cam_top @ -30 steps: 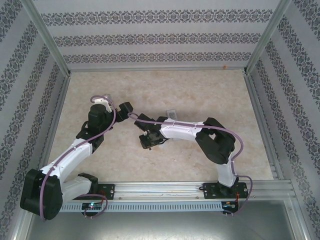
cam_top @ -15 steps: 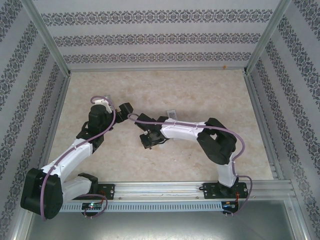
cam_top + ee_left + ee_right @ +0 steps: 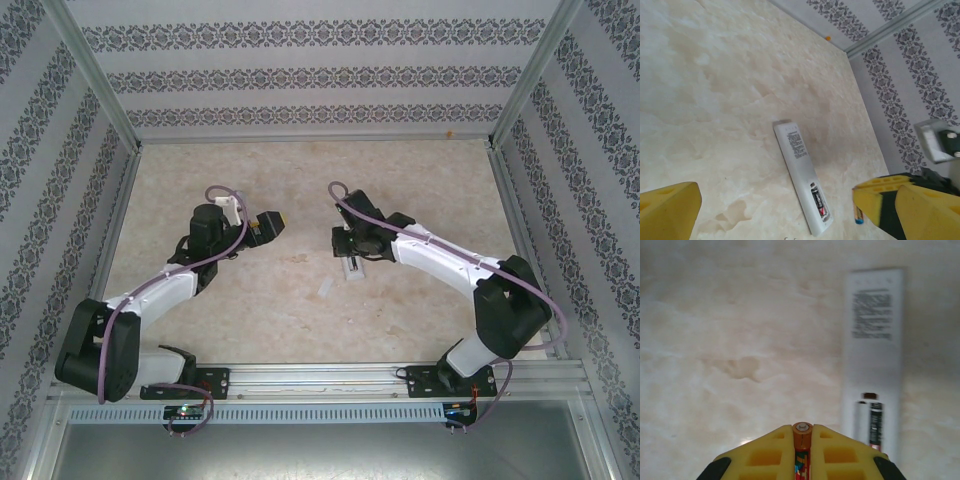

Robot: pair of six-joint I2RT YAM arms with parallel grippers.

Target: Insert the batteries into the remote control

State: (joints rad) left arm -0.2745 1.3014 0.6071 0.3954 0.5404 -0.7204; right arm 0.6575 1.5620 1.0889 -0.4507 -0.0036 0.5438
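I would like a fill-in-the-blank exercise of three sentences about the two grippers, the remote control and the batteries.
1. The right gripper is shut on a ____.
2. The remote control lies on the table with ____ battery in its open compartment.
3. The jaws of the left gripper stand ____.

Missing words: battery; one; open.

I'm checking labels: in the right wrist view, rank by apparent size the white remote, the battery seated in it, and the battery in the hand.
1. Flat white plastic remote.
2-3, unranked: the dark cylindrical seated battery and the copper-tipped held battery look similar; the held one is nearer and mostly hidden between the yellow fingers.
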